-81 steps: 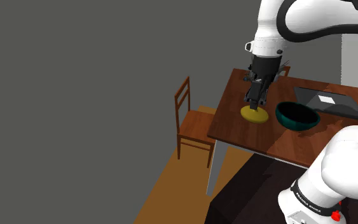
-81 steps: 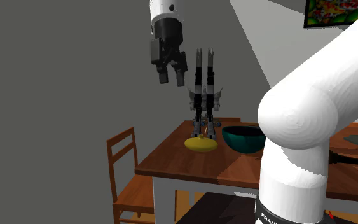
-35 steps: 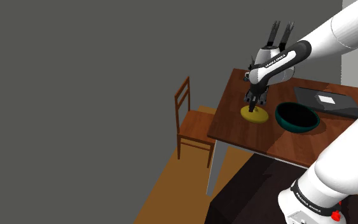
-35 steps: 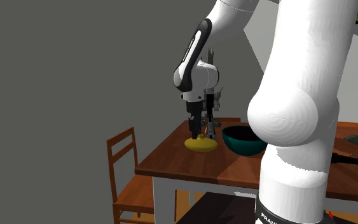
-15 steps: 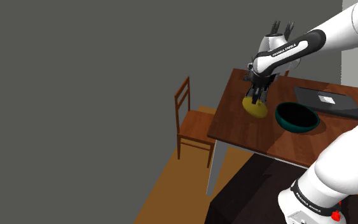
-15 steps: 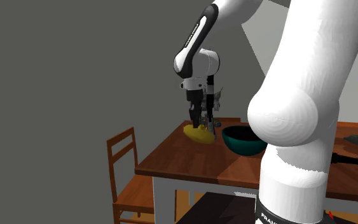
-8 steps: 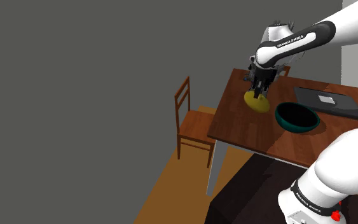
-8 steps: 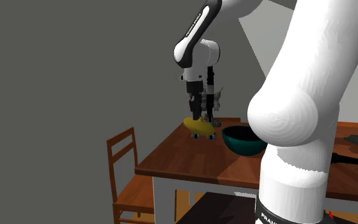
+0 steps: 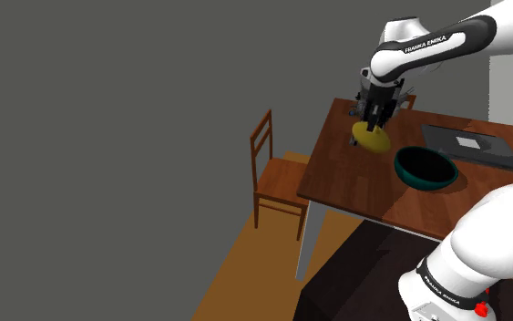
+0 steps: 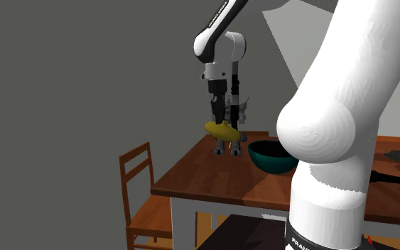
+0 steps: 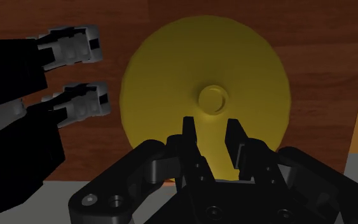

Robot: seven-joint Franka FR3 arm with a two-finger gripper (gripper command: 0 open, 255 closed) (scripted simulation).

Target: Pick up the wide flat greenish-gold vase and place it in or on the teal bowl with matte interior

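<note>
Yellow-gold vase (image 11: pixel 171 83), clamped in the gripper (image 11: pixel 212 135), hangs tilted near a grey-black gadget (image 11: pixel 75 105) and teal bowl (image 9: pixel 423 179)

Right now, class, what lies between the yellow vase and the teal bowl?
Nothing stands there: in the shoulder view, a bare stretch of brown tabletop separates the lifted vase from the bowl.

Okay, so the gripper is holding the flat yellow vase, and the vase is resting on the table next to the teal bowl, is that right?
Not quite. The gripper does hold the flat yellow vase, and the vase is next to the teal bowl, but it is not resting on the table. It hangs in the air above the tabletop. The second exterior view shows the gap beneath it.
</note>
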